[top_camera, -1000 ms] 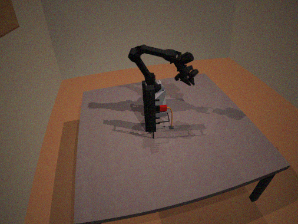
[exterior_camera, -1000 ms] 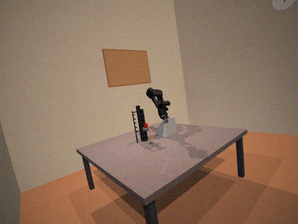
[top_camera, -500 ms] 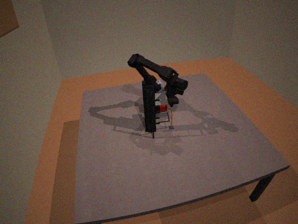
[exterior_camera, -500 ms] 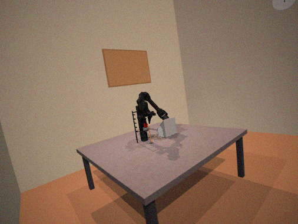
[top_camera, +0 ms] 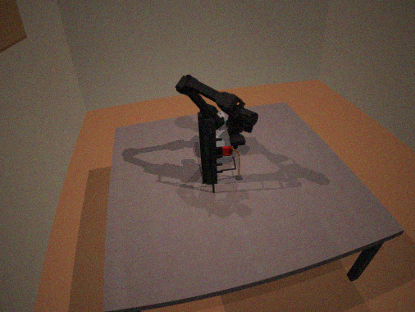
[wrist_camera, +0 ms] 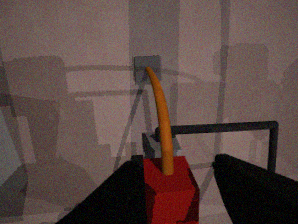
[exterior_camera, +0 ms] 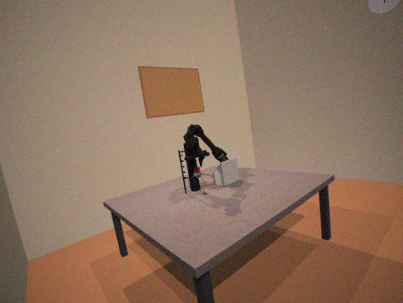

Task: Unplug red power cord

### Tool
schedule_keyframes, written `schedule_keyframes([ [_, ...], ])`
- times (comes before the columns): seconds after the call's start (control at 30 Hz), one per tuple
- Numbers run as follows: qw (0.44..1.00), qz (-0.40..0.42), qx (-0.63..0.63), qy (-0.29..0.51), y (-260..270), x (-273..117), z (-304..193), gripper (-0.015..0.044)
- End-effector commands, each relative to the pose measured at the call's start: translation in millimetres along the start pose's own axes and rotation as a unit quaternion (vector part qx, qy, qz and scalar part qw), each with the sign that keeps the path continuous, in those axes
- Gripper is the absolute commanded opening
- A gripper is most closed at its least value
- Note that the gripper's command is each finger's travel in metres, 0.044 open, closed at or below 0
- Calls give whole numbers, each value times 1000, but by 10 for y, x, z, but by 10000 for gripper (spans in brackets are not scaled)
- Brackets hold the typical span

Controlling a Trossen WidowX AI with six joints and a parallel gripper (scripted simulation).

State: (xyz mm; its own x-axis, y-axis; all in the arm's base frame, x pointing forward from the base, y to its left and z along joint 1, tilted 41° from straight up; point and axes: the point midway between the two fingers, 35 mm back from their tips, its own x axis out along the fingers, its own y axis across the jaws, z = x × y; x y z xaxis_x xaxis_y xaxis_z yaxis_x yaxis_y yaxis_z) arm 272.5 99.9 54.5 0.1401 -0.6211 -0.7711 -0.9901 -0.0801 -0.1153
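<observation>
The red plug [top_camera: 227,150] [exterior_camera: 197,170] [wrist_camera: 169,196] sits in the side of the upright black power strip [top_camera: 207,158] [exterior_camera: 193,179]. Its orange cord [top_camera: 238,164] [wrist_camera: 160,112] curves down to a small grey anchor [wrist_camera: 141,68] on the table. My gripper [top_camera: 232,144] [wrist_camera: 176,167] has come down over the plug. Its two dark fingers straddle the plug. The left finger lies against it, and a narrow gap shows on the right. The fingers are partly open and not clamped.
A light grey box [exterior_camera: 226,172] stands just behind the strip by the arm's base. A thin black wire frame [wrist_camera: 266,129] [top_camera: 230,168] juts out beside the strip. A ladder-like black rack [exterior_camera: 183,171] stands at the strip's far side. The grey table [top_camera: 246,246] stands on an orange floor.
</observation>
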Motion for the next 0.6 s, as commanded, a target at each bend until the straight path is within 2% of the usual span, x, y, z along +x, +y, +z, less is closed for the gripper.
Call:
schedule_keyframes([
  [0.0,1000,1,-4,4,6,8,-70,160],
  [0.57,1000,1,-4,5,11,32,-253,160],
])
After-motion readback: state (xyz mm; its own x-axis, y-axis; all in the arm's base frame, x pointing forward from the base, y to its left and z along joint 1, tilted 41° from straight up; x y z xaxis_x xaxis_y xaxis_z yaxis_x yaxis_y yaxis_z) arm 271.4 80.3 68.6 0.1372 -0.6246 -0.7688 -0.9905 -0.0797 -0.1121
